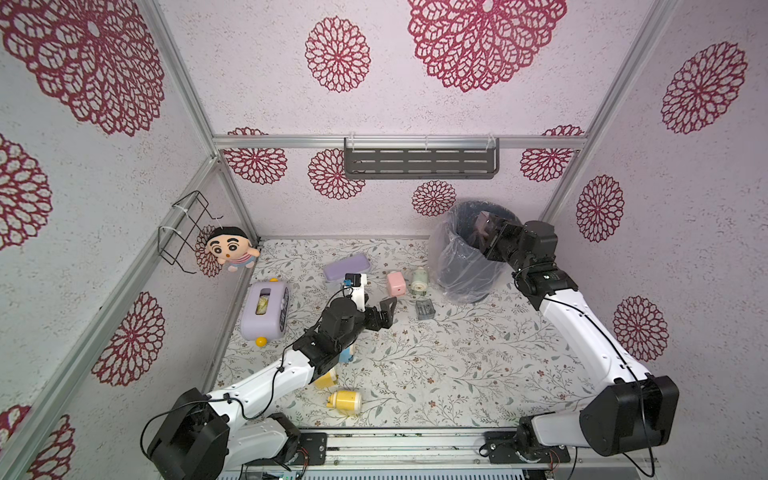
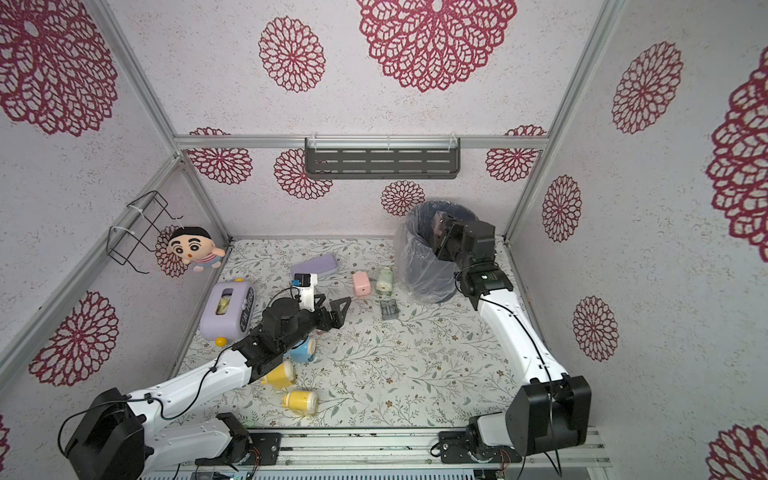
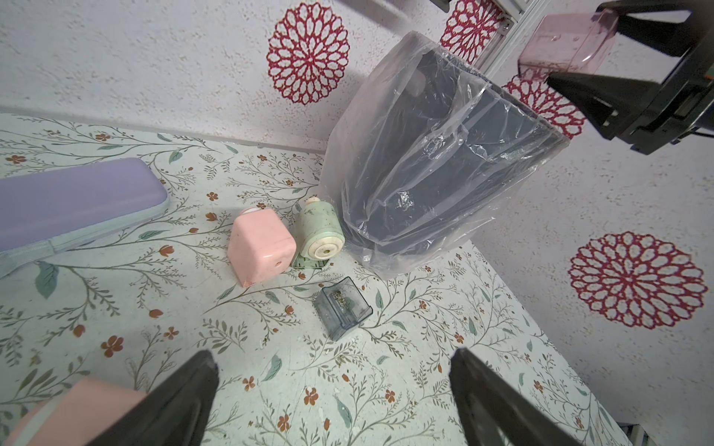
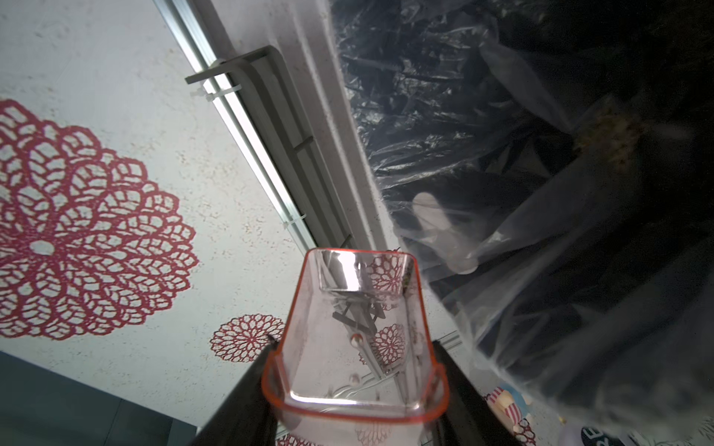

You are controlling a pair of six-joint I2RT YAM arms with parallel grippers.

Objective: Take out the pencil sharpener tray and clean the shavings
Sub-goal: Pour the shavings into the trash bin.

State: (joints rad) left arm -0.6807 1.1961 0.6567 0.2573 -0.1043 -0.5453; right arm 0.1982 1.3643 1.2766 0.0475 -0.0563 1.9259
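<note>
The right gripper (image 4: 353, 349) was clamped on the clear, pink-rimmed sharpener tray (image 4: 349, 301), held over the mouth of the bag-lined bin (image 1: 461, 270). A dim tan heap deep in the bag was probably the shavings (image 4: 608, 135). The left gripper (image 3: 332, 355) hung with its jaws wide apart above the table (image 3: 386, 386), near the pink sharpener (image 3: 260, 245) and a grey tray (image 3: 342, 309).

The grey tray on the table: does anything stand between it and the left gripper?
Nothing visible does. Only tabletop lies between the grey tray and the open left gripper; the pink sharpener stands beyond the tray.
</note>
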